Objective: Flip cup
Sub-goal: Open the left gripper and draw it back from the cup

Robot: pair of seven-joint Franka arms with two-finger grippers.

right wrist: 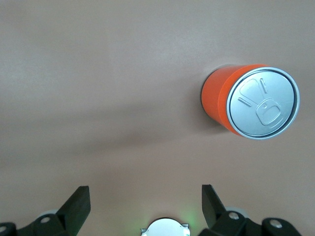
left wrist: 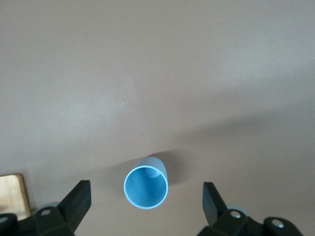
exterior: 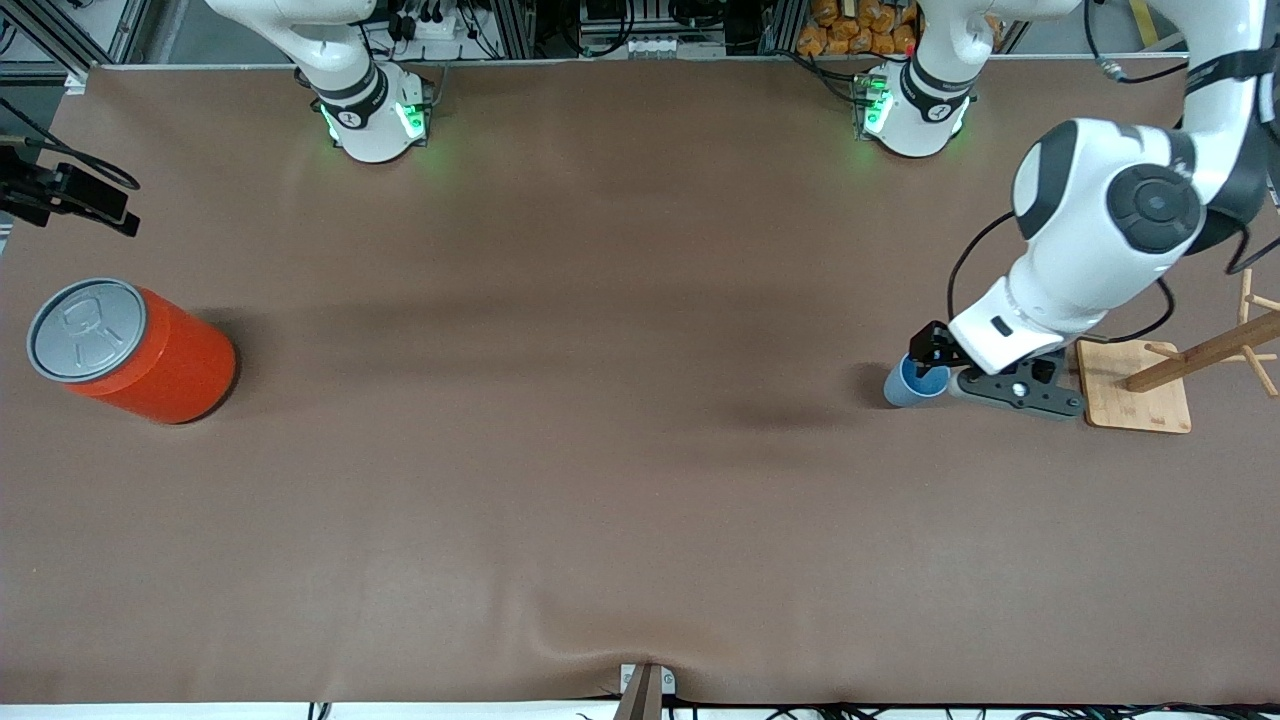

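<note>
The light-blue cup (exterior: 912, 384) stands upright, rim up, on the brown table at the left arm's end, next to a wooden stand. In the left wrist view the cup (left wrist: 145, 169) shows its darker blue inside. My left gripper (exterior: 928, 362) hovers well above it, open, with the fingers (left wrist: 81, 195) spread wide on either side of the rim and not touching it; the left gripper's midpoint (left wrist: 146, 191) is over the cup's mouth. My right gripper (right wrist: 145, 196) is open and empty, high over the table near its own base, and at the left edge of the front view.
A large orange can (exterior: 140, 350) with a grey lid stands at the right arm's end of the table; it also shows in the right wrist view (right wrist: 246, 101). A wooden peg stand on a square base (exterior: 1140, 385) stands beside the cup.
</note>
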